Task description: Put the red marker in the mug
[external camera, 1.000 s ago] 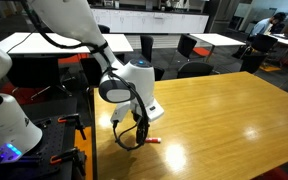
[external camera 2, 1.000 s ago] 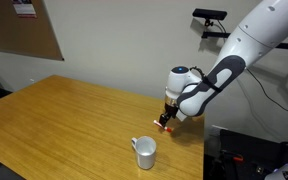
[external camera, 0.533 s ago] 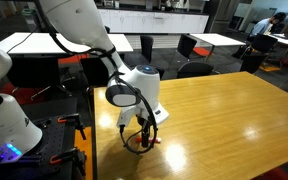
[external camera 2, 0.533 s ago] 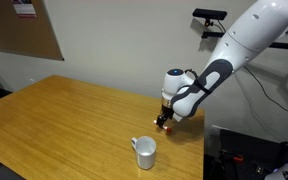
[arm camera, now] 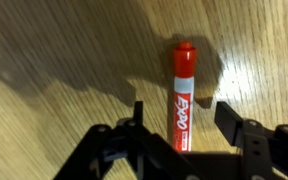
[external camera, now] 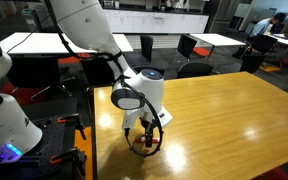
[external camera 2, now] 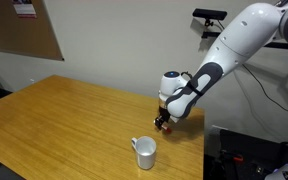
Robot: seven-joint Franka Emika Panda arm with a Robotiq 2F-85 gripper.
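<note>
Item: slim red plastic marker (arm camera: 182, 95), lying flat on the wooden worktop (external camera 2: 64, 115), near but apart from the small white ceramic mug (external camera 2: 145, 151). My fingers (arm camera: 228, 114): spread open, straddling it, untouching. Status: nothing grasped; pickup, carry and drop outstanding

Wooden table (external camera 2: 64, 120), white mug (external camera 2: 146, 151) standing on it, red marker (arm camera: 181, 95) lying flat nearby
</note>
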